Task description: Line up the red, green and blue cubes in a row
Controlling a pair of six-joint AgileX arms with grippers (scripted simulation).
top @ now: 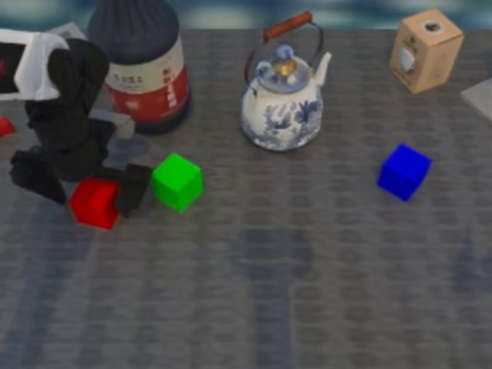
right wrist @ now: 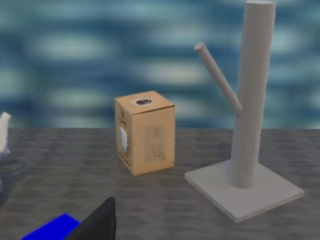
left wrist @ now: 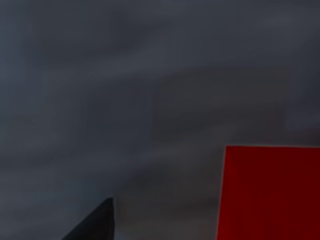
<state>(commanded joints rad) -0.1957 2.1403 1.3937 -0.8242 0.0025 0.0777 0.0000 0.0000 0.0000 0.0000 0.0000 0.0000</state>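
1. The left gripper (top: 83,191) is down on the table at the left, its dark fingers on either side of the small glossy red cube (top: 94,203); I judge the jaws still open around that cube.
2. The glossy green cube (top: 177,181) sits just beside it to the right, close to the right finger.
3. The deep blue cube (top: 404,171) lies well apart on the right side, right of the blue-and-white porcelain teapot (top: 281,96).
4. To do this step well, keep the red cube square and avoid nudging the green one when moving.
5. The right gripper is out of the top view; I cannot tell its jaws.
6. Count: three cubes, one teapot, one dark bottle with a red label (top: 142,61), one tan cardboard box (top: 425,50), one grey wooden stand (right wrist: 247,165).
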